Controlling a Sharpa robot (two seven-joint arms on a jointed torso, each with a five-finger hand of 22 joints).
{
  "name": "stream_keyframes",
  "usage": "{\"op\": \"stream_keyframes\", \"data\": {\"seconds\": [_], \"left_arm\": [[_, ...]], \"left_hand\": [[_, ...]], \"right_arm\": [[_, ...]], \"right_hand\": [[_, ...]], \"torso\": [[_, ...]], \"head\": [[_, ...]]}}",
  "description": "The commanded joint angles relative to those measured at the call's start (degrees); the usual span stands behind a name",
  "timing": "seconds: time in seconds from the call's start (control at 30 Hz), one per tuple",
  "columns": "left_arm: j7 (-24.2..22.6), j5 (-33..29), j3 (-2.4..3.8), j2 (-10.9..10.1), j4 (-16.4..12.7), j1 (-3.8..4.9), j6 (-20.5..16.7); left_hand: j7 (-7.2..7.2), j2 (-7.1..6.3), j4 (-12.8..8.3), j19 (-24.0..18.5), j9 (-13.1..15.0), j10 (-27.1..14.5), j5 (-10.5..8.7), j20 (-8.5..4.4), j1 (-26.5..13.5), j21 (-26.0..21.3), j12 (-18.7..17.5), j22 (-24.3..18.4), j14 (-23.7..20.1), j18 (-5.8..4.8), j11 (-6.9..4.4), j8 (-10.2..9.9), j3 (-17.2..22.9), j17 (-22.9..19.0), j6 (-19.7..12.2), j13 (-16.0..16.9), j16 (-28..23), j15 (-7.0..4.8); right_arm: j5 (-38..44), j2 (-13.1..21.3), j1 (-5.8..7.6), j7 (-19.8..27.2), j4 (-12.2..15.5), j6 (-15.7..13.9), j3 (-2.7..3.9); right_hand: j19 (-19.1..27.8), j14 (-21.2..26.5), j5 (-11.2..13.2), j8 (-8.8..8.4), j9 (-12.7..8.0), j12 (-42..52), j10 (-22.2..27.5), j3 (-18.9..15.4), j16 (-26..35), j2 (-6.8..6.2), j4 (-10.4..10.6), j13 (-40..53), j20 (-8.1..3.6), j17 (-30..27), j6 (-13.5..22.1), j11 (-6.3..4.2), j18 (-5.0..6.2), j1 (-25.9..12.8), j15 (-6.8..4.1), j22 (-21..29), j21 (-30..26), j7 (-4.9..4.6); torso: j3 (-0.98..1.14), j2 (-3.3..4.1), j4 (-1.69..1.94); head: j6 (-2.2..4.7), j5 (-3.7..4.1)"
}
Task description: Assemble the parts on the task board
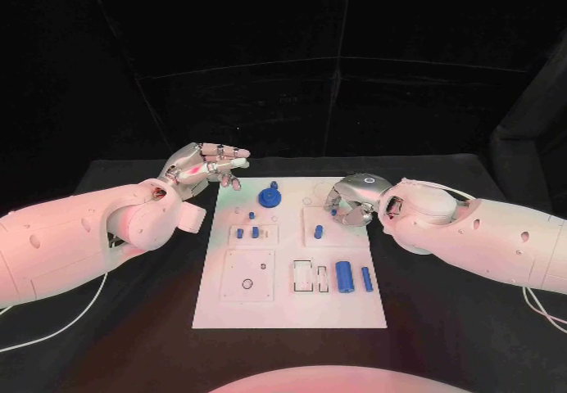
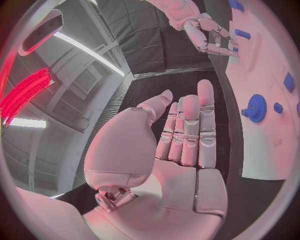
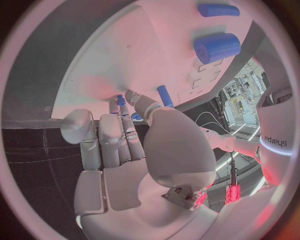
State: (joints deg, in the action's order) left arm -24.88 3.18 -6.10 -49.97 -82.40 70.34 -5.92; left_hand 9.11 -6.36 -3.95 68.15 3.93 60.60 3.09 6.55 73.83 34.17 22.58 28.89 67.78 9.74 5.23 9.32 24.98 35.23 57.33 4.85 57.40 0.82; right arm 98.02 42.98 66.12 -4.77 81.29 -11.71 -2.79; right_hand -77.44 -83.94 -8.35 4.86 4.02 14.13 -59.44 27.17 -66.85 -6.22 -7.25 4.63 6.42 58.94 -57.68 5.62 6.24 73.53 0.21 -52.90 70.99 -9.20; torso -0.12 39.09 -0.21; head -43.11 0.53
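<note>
The white task board (image 1: 289,307) lies in the middle of the black table. On it are a blue gear (image 1: 270,196) (image 2: 256,107), several small blue pegs (image 1: 246,232), one upright peg (image 1: 317,232) (image 3: 164,95), a thick blue cylinder (image 1: 344,276) (image 3: 217,47) and a slim one (image 1: 366,278) (image 3: 219,10). My right hand (image 1: 352,201) (image 3: 125,145) hovers low over the board's far right part and reaches for a small blue peg (image 1: 334,211) (image 3: 120,100) with thumb and a finger. My left hand (image 1: 207,168) (image 2: 184,135) is raised beside the board's far left corner, fingers stretched out, holding nothing.
Rectangular slots (image 1: 310,276) and a round hole (image 1: 247,284) mark the board's near half. Black table (image 1: 118,327) surrounds the board on both sides. A white cable (image 1: 59,327) runs under my left arm.
</note>
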Motion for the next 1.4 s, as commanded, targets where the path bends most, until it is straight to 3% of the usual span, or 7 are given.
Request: {"op": "stream_keyframes", "data": {"seconds": [0.03,0.23,0.43,0.93,1.4], "left_arm": [[-0.6,-0.5,0.02,0.0,-0.1,0.08,0.8],[-0.3,-0.5,0.02,0.0,-0.1,0.08,0.8],[-0.1,-0.5,0.02,0.0,-0.1,0.08,0.8],[0.3,-0.5,0.01,0.0,0.3,0.08,1.0],[0.7,-0.5,0.01,0.1,0.5,0.08,1.1]], "left_hand": [[0.46,0.04,-0.1,-0.2,-0.1,-0.4,-0.21,-0.17,-0.1,-0.3,0.0,-0.1,-0.4,0.69,0.20,-0.5,-0.5,-0.1,-0.2,0.0,-0.3,-0.08],[0.62,0.05,-0.1,-0.1,-0.1,-0.6,-0.21,-0.11,-0.1,-0.4,-0.1,-0.3,-0.5,0.68,0.33,-0.6,-0.7,-0.3,-0.5,0.0,-0.4,0.01],[0.69,0.08,-0.2,-0.1,-0.1,-0.7,-0.20,-0.08,-0.1,-0.5,-0.1,-0.3,-0.6,0.67,0.39,-0.7,-0.8,-0.5,-0.6,0.0,-0.4,0.06],[0.80,0.11,-0.4,-0.1,-0.1,-1.1,-0.20,-0.02,0.2,-0.7,-0.1,-0.4,-0.8,0.67,0.51,-0.8,-0.9,-0.9,-0.9,-0.1,-0.5,0.14],[0.87,0.12,-0.4,-0.1,-0.1,-1.2,-0.20,0.01,0.3,-0.8,-0.1,-0.5,-0.9,0.67,0.57,-0.9,-1.1,-1.0,-1.0,-0.1,-0.6,0.19]], "right_arm": [[0.6,-0.2,-0.13,-0.3,-0.4,2.4,-0.09],[0.9,-0.5,-0.31,-1.2,-0.7,3.9,-0.09],[2.1,-0.6,-0.38,-2.3,-0.8,3.6,-0.09],[5.4,-0.2,-0.42,-3.5,0.1,0.1,-0.09],[6.1,0.0,-0.43,-3.6,0.8,-0.2,-0.09]], "right_hand": [[-0.7,-1.4,0.4,0.23,0.2,0.0,-1.3,0.6,-0.6,0.87,0.1,-0.5,-0.02,0.5,-1.3,-0.19,0.03,0.3,0.18,-0.9,0.7,-0.03],[-1.4,-1.6,1.1,0.97,0.5,0.1,-4.3,1.8,-1.9,1.76,0.1,-0.8,-0.45,1.6,-3.8,-0.89,-0.18,0.8,-0.36,-2.5,1.7,0.50],[-1.4,-1.6,1.6,1.00,0.5,-0.1,-5.0,2.2,-2.1,1.97,0.0,-0.9,-0.64,1.7,-4.3,-1.08,-0.21,0.9,-0.52,-2.6,1.9,0.62],[-1.2,-1.4,2.0,-0.28,0.0,-2.0,-4.3,3.0,-2.2,0.47,-0.6,-1.1,-0.59,1.5,-3.2,-0.58,-0.23,0.6,-0.25,-2.5,1.9,0.10],[-1.3,-1.4,1.9,-0.42,0.0,-2.3,-4.6,3.6,-2.4,0.50,-0.8,-1.0,-0.50,1.6,-3.3,-0.54,-0.23,0.9,-0.19,-2.6,2.0,0.04]], "torso": [[0.02,-0.02,0.02],[-0.01,-0.05,-0.03],[0.02,-0.07,-0.03],[0.03,-0.06,-0.04],[0.00,-0.06,0.00]], "head": [[-0.17,-0.08],[-0.42,-0.21],[-0.52,-0.20],[-0.74,-0.11],[-0.85,0.08]]}}
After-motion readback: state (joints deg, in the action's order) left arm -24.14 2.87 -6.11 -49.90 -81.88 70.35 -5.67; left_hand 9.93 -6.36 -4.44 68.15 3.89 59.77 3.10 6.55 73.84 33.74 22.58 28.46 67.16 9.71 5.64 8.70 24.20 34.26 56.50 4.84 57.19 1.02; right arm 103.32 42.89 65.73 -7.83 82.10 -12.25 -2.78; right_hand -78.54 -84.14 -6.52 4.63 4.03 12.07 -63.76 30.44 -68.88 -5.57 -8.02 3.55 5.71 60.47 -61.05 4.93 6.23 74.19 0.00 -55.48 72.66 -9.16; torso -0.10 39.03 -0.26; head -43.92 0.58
